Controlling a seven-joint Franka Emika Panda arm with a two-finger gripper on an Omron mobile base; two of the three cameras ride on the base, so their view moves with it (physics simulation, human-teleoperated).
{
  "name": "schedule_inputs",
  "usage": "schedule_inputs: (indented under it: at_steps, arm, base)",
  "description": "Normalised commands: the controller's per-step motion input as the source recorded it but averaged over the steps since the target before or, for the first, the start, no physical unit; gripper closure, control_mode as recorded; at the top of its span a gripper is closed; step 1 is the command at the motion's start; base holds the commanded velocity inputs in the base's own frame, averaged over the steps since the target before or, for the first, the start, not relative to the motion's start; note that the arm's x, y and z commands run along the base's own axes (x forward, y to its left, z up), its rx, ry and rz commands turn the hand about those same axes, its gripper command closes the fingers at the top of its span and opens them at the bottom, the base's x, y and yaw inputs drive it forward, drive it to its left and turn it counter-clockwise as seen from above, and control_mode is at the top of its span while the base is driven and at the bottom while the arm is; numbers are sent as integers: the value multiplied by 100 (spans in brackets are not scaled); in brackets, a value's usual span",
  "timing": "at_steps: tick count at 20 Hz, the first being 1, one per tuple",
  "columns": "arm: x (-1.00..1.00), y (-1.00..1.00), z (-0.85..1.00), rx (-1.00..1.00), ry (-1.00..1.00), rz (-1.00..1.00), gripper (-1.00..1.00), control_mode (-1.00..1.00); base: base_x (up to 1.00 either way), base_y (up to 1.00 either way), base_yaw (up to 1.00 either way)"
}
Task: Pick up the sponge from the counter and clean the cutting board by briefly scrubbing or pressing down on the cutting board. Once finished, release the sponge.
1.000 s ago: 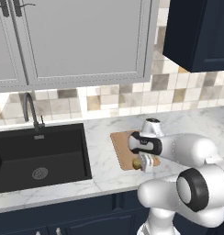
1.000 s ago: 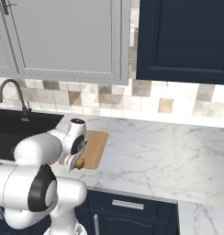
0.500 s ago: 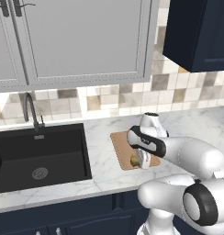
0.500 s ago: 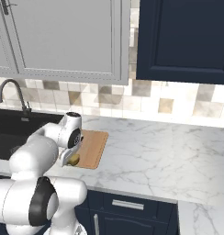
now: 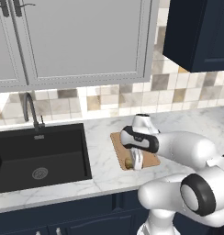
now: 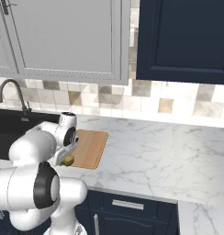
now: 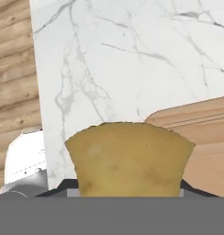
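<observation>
The gripper [image 5: 135, 161] pinches the sponge [image 5: 129, 162], which sits between its fingers at the cutting board's [image 6: 91, 147] near edge (contact is hard to judge). Press straight down, scrub briefly toward the board's middle ahead, then let go.

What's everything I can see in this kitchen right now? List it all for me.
sponge: one, mustard yellow, held in the gripper at the board's near left corner
cutting board: one, light-brown wood, on the counter right of the sink
counter: one, white marble with grey veins
sink: one, black, set in the counter at left
faucet: one, dark, behind the sink
wall cabinets: grey, with a navy one at right
gripper: one, shut on the sponge
</observation>
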Motion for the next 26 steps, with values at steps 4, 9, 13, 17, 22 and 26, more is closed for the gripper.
schedule_inputs:
  at_steps: [4,9,13,17,22,26]
  arm:
    - [14,25,-19,0,4,0,100,-100]
    - [27,11,-23,0,2,0,100,-100]
    - [43,0,-21,0,0,0,100,-100]
    - [52,0,-23,0,0,1,100,-100]
    - [57,0,-17,0,-1,1,100,-100]
    - [55,0,-7,0,-2,0,100,-100]
  base:
    - [0,0,0]
    - [0,0,0]
    - [0,0,0]
    - [0,0,0]
    - [0,0,0]
    - [0,0,0]
